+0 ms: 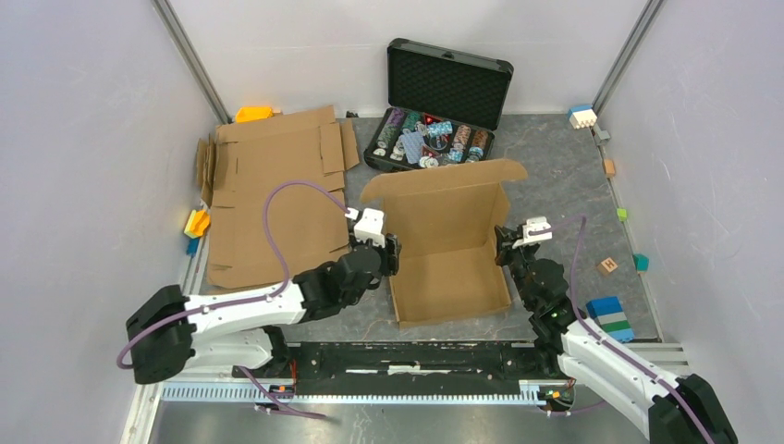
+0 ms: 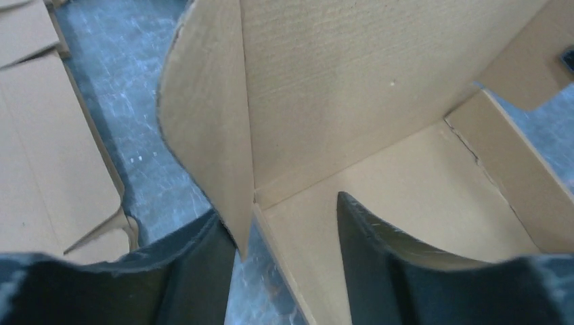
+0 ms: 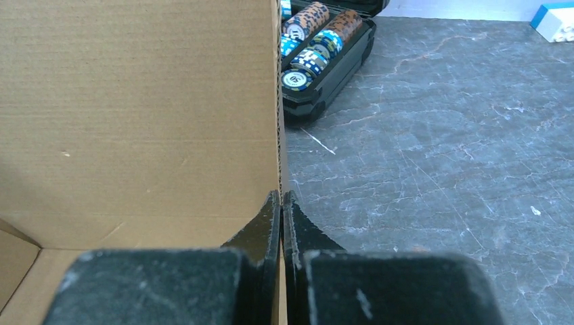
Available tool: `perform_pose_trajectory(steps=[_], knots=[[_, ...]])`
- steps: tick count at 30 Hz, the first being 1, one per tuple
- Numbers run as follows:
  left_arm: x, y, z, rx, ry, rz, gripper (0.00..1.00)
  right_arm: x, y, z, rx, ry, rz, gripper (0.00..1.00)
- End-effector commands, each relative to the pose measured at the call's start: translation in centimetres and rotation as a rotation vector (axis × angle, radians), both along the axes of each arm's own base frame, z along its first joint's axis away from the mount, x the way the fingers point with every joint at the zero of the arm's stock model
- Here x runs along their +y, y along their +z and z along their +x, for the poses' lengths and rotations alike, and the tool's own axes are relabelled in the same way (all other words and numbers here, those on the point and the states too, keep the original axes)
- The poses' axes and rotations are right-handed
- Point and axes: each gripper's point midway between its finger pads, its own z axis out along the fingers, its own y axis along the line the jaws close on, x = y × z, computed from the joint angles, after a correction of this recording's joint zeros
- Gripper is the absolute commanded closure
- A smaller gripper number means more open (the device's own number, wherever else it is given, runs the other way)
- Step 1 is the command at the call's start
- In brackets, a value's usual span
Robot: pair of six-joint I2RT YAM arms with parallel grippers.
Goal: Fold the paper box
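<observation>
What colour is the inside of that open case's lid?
Black: the case lid has dark textured foam, clearest in the top view.

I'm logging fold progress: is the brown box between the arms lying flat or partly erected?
Partly erected: on the paper box, the back wall and lid flap stand up from the flat base; top unclosed.

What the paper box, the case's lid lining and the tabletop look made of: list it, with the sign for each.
Paper box: brown corrugated cardboard, matte; fine ribbing across its walls and a layered cut edge.
Case lid lining: likely black foam; a dimpled, light-swallowing surface.
Tabletop: dark grey with pale veins like stone, perhaps only a printed mat; slight sheen.
</observation>
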Motion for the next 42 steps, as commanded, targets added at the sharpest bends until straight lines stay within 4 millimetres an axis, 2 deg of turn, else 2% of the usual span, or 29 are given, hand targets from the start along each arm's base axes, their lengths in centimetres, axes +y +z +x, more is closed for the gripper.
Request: perform_pose_trajectory(steps=[1,2,7,11,14,19,24,27,29,30,32,33,35,37,39,42], knots=[[0.7,1.6,-2.3,0.103,-0.046,-0.048,0.28,0.9,-2.1,-1.0,0.040,0.071,-0.044,1.00],[1.0,1.9,-2.6,0.115,-0.048,-0.056,0.22,0.8,-2.1,-1.0,0.036,0.071,-0.043,1.00],[3.1,4.7,-3.5,0.156,-0.032,-0.104,0.12,0.6,-2.4,-1.2,0.034,0.066,-0.045,1.00],[4.3,5.6,-3.0,0.210,-0.034,-0.091,0.17,0.5,-2.4,-1.3,0.032,0.066,-0.043,1.00],[4.3,6.4,-2.2,0.232,-0.087,-0.081,0.22,0.6,-2.3,-1.3,0.029,0.071,-0.042,1.00],[5.1,7.6,-0.1,0.207,-0.074,-0.042,0.23,0.7,-2.0,-1.3,0.021,0.075,-0.041,1.00],[4.0,8.3,1.2,0.197,-0.115,-0.038,0.24,0.7,-1.8,-1.3,0.016,0.075,-0.042,1.00],[3.1,8.5,1.8,0.203,-0.145,-0.011,0.37,0.7,-1.8,-1.3,0.014,0.075,-0.041,1.00],[2.8,8.6,2.1,0.206,-0.155,0.014,0.53,0.7,-1.7,-1.4,0.012,0.077,-0.039,0.99],[2.7,8.5,2.3,0.208,-0.158,0.028,0.63,0.7,-1.7,-1.4,0.010,0.080,-0.038,0.98],[2.4,8.6,2.6,0.205,-0.170,0.049,0.95,0.9,-1.5,-1.4,0.007,0.092,-0.036,0.96],[2.1,8.5,2.6,0.205,-0.190,0.060,0.98,1.0,-1.3,-1.4,0.003,0.096,-0.033,0.94],[1.6,8.4,2.2,0.215,-0.244,0.083,0.98,1.0,-0.9,-1.4,-0.001,0.095,-0.025,0.87],[1.6,8.2,2.3,0.217,-0.254,0.110,0.98,1.0,-0.4,-1.4,0.007,0.091,-0.022,0.73],[1.6,8.0,2.3,0.209,-0.262,0.133,0.98,1.0,0.3,-1.3,0.019,0.084,-0.028,0.54],[1.9,7.8,2.4,0.200,-0.247,0.157,0.98,0.6,2.1,-1.0,0.031,0.058,-0.027,0.42]])
